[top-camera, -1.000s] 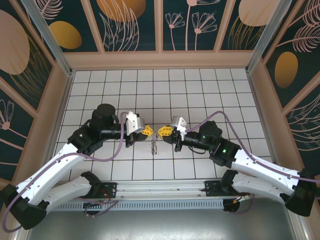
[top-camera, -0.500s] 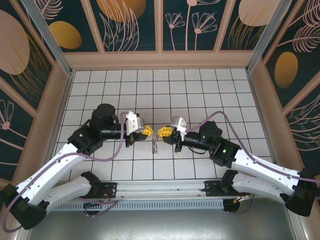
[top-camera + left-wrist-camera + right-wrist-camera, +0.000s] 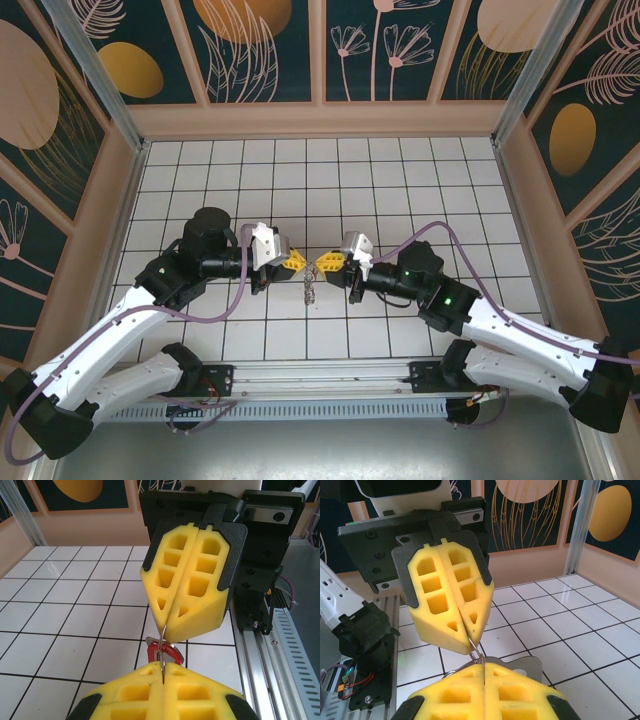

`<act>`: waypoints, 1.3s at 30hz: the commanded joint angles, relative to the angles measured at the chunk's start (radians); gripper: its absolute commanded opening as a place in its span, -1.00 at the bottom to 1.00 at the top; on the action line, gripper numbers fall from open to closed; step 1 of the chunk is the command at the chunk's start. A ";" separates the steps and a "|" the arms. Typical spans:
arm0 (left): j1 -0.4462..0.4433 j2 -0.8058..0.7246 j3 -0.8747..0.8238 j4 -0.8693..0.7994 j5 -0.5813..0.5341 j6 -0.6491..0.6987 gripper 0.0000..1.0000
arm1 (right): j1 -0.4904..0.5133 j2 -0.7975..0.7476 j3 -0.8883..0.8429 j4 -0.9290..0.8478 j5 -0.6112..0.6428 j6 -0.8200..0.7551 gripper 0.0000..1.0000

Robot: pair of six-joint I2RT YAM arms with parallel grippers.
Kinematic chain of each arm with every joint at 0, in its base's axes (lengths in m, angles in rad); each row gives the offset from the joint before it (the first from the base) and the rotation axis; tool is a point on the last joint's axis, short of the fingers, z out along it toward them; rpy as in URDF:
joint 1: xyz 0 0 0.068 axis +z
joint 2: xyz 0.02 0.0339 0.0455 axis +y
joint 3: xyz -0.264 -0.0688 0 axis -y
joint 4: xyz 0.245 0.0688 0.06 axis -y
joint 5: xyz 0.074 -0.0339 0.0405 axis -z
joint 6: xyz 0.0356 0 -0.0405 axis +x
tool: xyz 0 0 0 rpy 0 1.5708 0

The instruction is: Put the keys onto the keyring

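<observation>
A thin wire keyring (image 3: 476,653) runs between the left gripper (image 3: 300,262) and right gripper (image 3: 324,264). Both are clamped shut on it, tip to tip, above the middle of the white tiled floor (image 3: 400,180). The small silvery metal key with a red plastic tag (image 3: 172,655) hangs just beneath.

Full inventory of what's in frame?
keyring: 1, thin wire, pinched between both sets of fingers
red-tagged key: 1, red tag, at the wire by the right fingers
dangling keys: count unclear, silvery, hanging below the fingertips
table: 1, white tiles, dark grout
walls: dark teal with floral prints, around the table
rail: 1, aluminium, near edge
left gripper: yellow fingers, shut on keyring
right gripper: yellow fingers, shut on keyring
</observation>
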 commanded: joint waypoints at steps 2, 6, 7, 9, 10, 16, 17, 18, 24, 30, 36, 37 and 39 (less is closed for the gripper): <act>-0.004 -0.001 0.006 0.014 0.025 0.011 -1.00 | -0.009 0.009 0.002 0.046 -0.004 0.004 -1.00; -0.004 0.002 0.005 0.017 0.028 0.011 -1.00 | -0.017 0.011 -0.005 0.057 -0.019 0.010 -1.00; -0.004 0.004 0.005 0.017 0.027 0.012 -1.00 | -0.021 0.007 -0.007 0.060 -0.027 0.014 -1.00; -0.004 0.006 0.005 0.017 0.028 0.011 -1.00 | -0.026 0.006 -0.009 0.063 -0.037 0.017 -1.00; -0.003 0.006 0.004 0.019 0.027 0.012 -1.00 | -0.027 0.006 -0.009 0.065 -0.041 0.018 -1.00; -0.004 0.003 0.004 0.015 0.023 0.014 -1.00 | -0.028 -0.001 -0.013 0.064 -0.064 0.022 -1.00; -0.003 0.003 0.004 0.013 0.022 0.014 -1.00 | -0.028 -0.005 -0.013 0.060 -0.067 0.021 -1.00; -0.003 0.003 0.005 0.013 0.021 0.015 -1.00 | -0.028 -0.006 -0.013 0.054 -0.070 0.021 -1.00; -0.003 0.002 0.005 0.014 0.024 0.014 -1.00 | -0.027 -0.010 -0.010 0.022 -0.075 0.011 -1.00; -0.004 0.001 0.003 0.013 0.024 0.015 -1.00 | -0.028 -0.019 -0.017 0.023 -0.075 0.011 -1.00; -0.004 -0.002 0.002 0.014 0.020 0.015 -1.00 | -0.031 -0.037 -0.012 -0.009 -0.058 -0.001 -1.00; -0.004 -0.001 0.001 0.015 0.020 0.015 -1.00 | -0.031 -0.038 -0.010 -0.014 -0.057 -0.001 -1.00; -0.003 0.000 0.001 0.016 0.021 0.014 -1.00 | -0.031 -0.035 -0.009 -0.014 -0.061 -0.001 -1.00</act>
